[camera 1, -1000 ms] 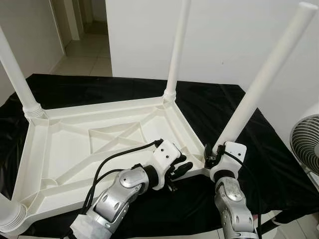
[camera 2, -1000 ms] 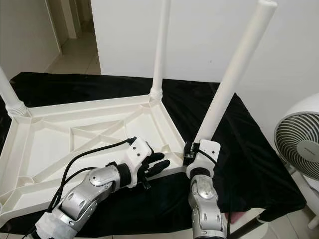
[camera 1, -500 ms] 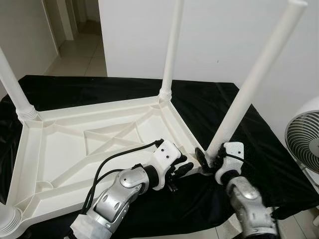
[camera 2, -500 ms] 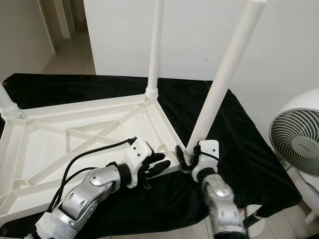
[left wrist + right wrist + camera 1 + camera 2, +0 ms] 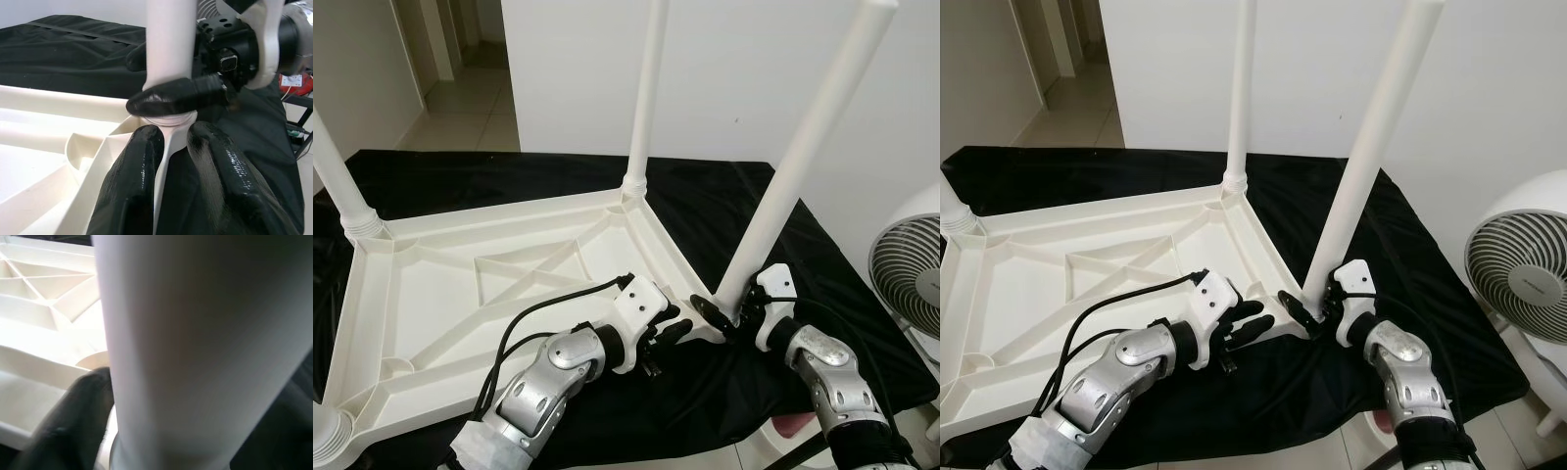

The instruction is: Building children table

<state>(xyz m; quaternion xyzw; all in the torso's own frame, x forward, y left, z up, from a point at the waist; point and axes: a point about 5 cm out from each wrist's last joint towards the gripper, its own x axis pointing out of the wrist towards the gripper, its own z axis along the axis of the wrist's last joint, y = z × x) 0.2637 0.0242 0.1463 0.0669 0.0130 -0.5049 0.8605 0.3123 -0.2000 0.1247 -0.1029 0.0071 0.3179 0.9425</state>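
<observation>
A white plastic children's table [image 5: 431,294] lies upside down on a black cloth. Its near right leg [image 5: 803,166] stands tilted in the corner socket. My right gripper [image 5: 726,313] is shut around that leg's base, one black finger [image 5: 707,310] crossing in front of it. The right wrist view shows the leg [image 5: 195,333] close up with a finger [image 5: 78,421] against it. My left gripper [image 5: 668,331] is shut on the table's rim beside that corner. In the left wrist view its fingers [image 5: 132,186] straddle the rim just below the leg [image 5: 168,39].
Three more legs stand in the other corners: back middle [image 5: 646,88], far left [image 5: 337,176], near left [image 5: 328,446]. A white fan [image 5: 906,284] stands at the right past the cloth's edge. A white wall is behind, a doorway at the back left.
My right arm has swung out to the right and its gripper has turned around the leg's base. The left gripper stays on the rim. The camera has shifted a little.
</observation>
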